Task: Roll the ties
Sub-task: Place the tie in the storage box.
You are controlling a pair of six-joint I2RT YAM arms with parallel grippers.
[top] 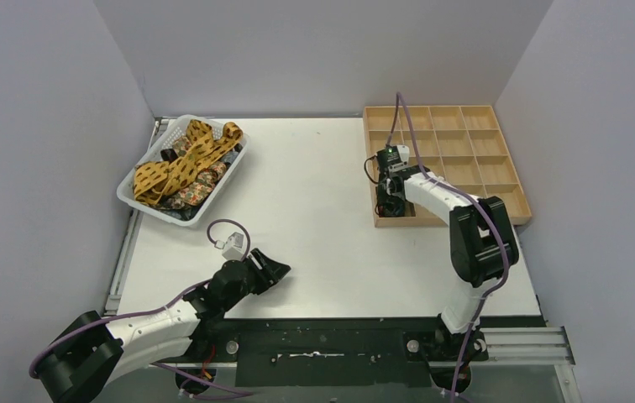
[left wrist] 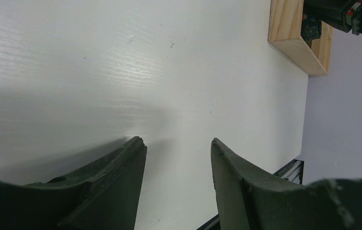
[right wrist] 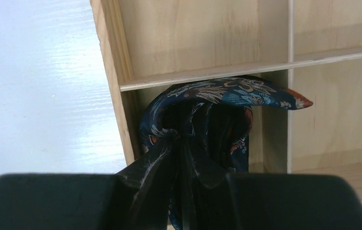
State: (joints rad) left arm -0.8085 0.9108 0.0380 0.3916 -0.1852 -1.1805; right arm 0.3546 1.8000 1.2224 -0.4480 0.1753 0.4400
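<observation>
A dark navy floral tie (right wrist: 227,93) sits curled in the near-left compartment of the wooden tray (right wrist: 193,38), one pointed end sticking out to the right. My right gripper (right wrist: 188,139) reaches into that compartment, shut on the tie's fabric. From above, the right gripper (top: 390,197) hangs over the tray's near-left corner. More ties, mustard-yellow with dark spots (top: 181,159) and dark patterned ones, are heaped in a white basket (top: 129,195) at the far left. My left gripper (top: 276,270) rests low near the table's front; its open fingers (left wrist: 178,141) hold nothing.
The wooden tray (top: 465,143) with its grid of compartments stands at the far right. Its corner (left wrist: 294,45) shows in the left wrist view. Purple cables run along both arms. Grey walls enclose the white table (top: 314,218) on three sides.
</observation>
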